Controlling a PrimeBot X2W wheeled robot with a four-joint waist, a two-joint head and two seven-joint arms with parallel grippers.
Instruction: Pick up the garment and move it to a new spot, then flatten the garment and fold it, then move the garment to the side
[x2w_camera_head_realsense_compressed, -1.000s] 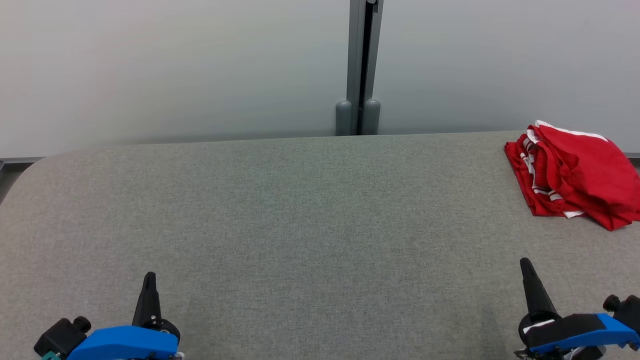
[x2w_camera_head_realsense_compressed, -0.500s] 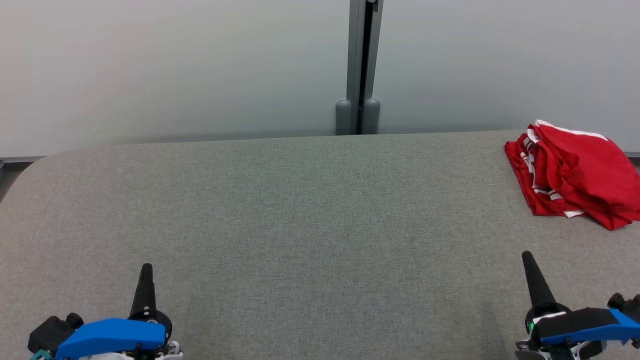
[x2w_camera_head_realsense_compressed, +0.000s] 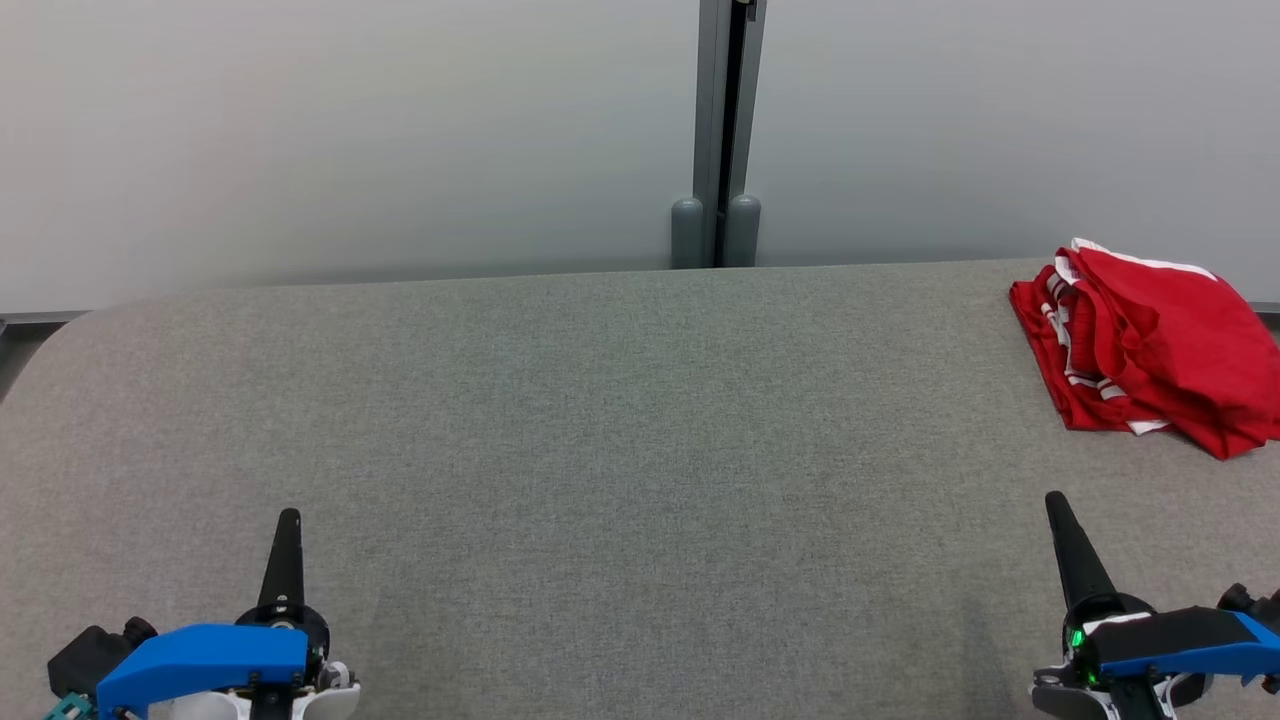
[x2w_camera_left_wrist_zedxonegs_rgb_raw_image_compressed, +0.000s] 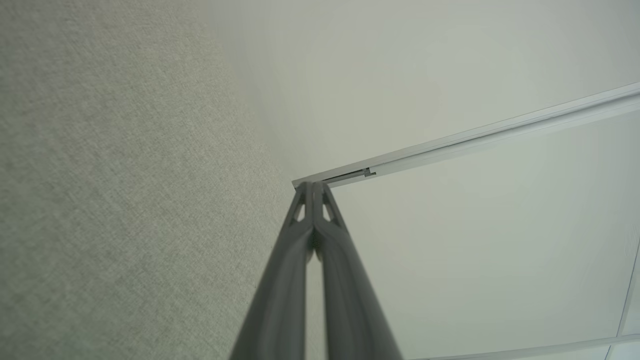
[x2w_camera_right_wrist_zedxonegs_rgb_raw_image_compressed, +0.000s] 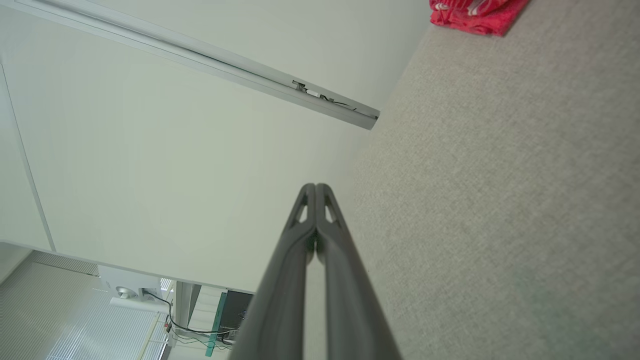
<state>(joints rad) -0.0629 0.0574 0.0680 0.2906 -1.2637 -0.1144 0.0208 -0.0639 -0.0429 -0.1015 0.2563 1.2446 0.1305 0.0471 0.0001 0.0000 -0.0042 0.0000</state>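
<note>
Well, the red garment (x2w_camera_head_realsense_compressed: 1150, 350) lies in a loosely folded stack at the far right of the frame, on the grey bench (x2w_camera_head_realsense_compressed: 620, 430), near its back edge. The left end effector (x2w_camera_head_realsense_compressed: 288, 520) sits at the lower left and the right end effector (x2w_camera_head_realsense_compressed: 1056, 505) at the lower right. Both are pinched fully together, gripping nothing, well apart from the cloth. A pale wall (x2w_camera_head_realsense_compressed: 350, 130) stands behind.

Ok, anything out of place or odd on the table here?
Nothing spilled or damaged. The red garment lies loosely folded, layers uneven, at the far right edge of the table. The left gripper and right gripper are shut, apart from it.
</note>
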